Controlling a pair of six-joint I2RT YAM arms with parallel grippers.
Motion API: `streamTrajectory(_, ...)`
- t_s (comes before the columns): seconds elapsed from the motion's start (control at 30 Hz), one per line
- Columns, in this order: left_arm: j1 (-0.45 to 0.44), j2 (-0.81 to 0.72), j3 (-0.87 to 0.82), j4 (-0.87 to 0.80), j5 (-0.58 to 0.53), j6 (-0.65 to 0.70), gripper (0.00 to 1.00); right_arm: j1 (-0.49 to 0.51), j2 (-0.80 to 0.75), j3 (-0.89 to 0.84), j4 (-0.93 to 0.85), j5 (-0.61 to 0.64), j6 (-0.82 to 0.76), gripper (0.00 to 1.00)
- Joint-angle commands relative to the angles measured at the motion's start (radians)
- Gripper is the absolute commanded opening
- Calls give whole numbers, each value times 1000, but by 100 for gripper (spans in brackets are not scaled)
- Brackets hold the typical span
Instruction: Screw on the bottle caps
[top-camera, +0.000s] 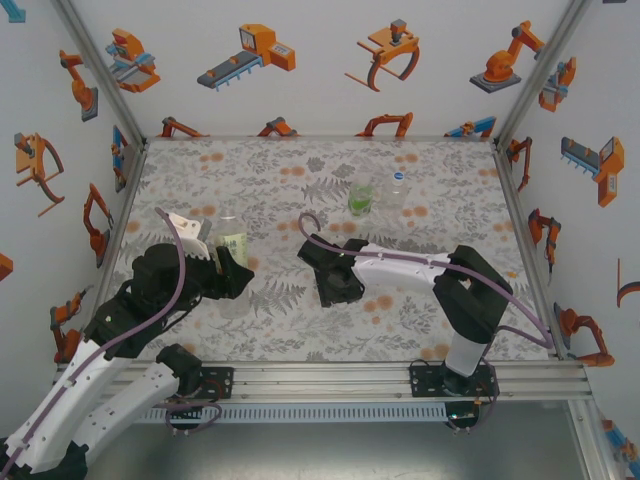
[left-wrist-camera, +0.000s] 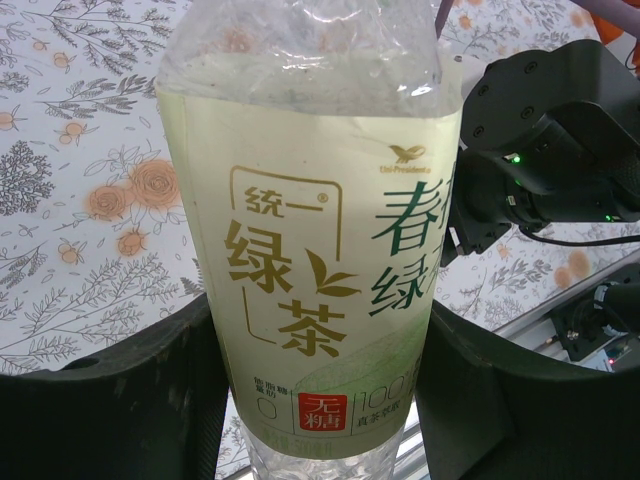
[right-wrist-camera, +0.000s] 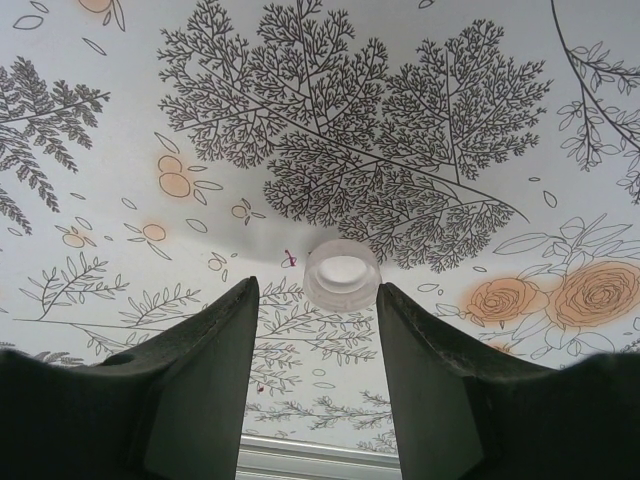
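- The clear plastic bottle with the yellow-green label (left-wrist-camera: 330, 270) is clamped round its labelled middle by the left tool (left-wrist-camera: 320, 335), at the front-left of the floral-print desk (top-camera: 450, 250). Whether its base is resting on the desk can't be told.
- That bottle looks thin-walled and light, so it's probably squashy. A firm hold on the label band would be needed to stop it spinning, but it could get buckled by too much squeeze.
- The small pale round plastic screw cap (right-wrist-camera: 342, 275) is lying flat on the desk just past the tips of the right tool (right-wrist-camera: 315, 300), which is about half open with nothing held.
- The cap is likely featherweight, stiff and slick. It's best pinched squarely across its rim, or it may get flicked away.
- The green-labelled clear bottle (top-camera: 362, 198) and the nearly plain clear bottle (top-camera: 397, 187) are stood together at the back, well apart from both tools.
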Motion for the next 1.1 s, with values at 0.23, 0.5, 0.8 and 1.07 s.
streamTrajectory(0.23, 9, -11, 11, 3, -7, -17, 14, -1, 28, -29, 18, 7, 13, 49)
streamTrajectory(0.5, 9, -11, 12, 3, -7, -17, 14, -11, 28, -69, 77, -40, 36, 39)
streamTrajectory(0.8, 9, -10, 5, 15, -7, -27, 14, -103, -70, -247, 326, -209, 118, 23)
streamTrajectory(1.07, 9, 6, 11, 22, -1, -26, 14, -251, -198, -475, 488, -305, 181, 27)
